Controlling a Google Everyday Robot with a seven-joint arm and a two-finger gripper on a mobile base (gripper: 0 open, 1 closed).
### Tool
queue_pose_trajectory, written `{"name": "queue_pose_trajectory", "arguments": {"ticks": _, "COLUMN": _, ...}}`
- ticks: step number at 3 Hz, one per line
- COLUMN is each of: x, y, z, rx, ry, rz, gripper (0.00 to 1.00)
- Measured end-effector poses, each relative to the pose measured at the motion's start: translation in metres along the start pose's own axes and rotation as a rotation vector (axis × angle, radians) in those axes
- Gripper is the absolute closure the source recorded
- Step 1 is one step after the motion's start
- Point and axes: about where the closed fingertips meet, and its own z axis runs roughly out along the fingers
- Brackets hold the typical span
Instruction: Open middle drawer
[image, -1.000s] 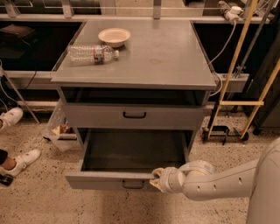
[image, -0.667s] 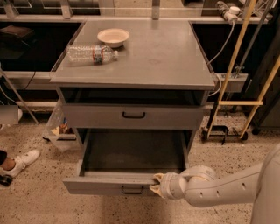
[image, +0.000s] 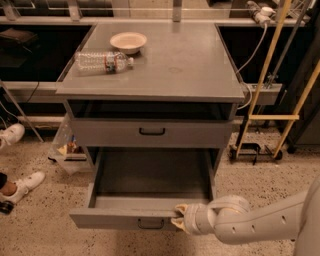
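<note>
Between the fingers (image: 179, 208): front rim of middle drawer (image: 120, 219), clamped | gripper (image: 177, 216) just right of handle (image: 150, 224) | drawer stands open

The one camera sits high in front of the cabinet (image: 110, 134), facing it squarely and tilted steeply down. The worktop (image: 175, 60) fills the upper half and speckled floor (image: 260, 170) flanks both sides. It is close in. The robot's arm (image: 260, 225) enters from the lower right corner, and the gripper (image: 180, 218) lies bottom centre, at the front of the pulled-out middle drawer (image: 110, 219).
</note>
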Motion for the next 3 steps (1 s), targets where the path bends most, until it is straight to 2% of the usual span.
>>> {"name": "queue_pose_trajectory", "arguments": {"ticks": 1, "x": -0.002, "y": -0.001, "z": -0.003, "rx": 0.0, "ry": 0.0, "rz": 0.0, "gripper": 1.0}}
{"name": "queue_pose_trajectory", "arguments": {"ticks": 2, "x": 0.008, "y": 0.022, "z": -0.009, "rx": -0.016, "ry": -0.009, "rz": -0.012, "gripper": 1.0}}
{"name": "queue_pose_trajectory", "arguments": {"ticks": 3, "x": 0.006, "y": 0.021, "z": -0.011, "rx": -0.016, "ry": -0.009, "rz": -0.012, "gripper": 1.0}}
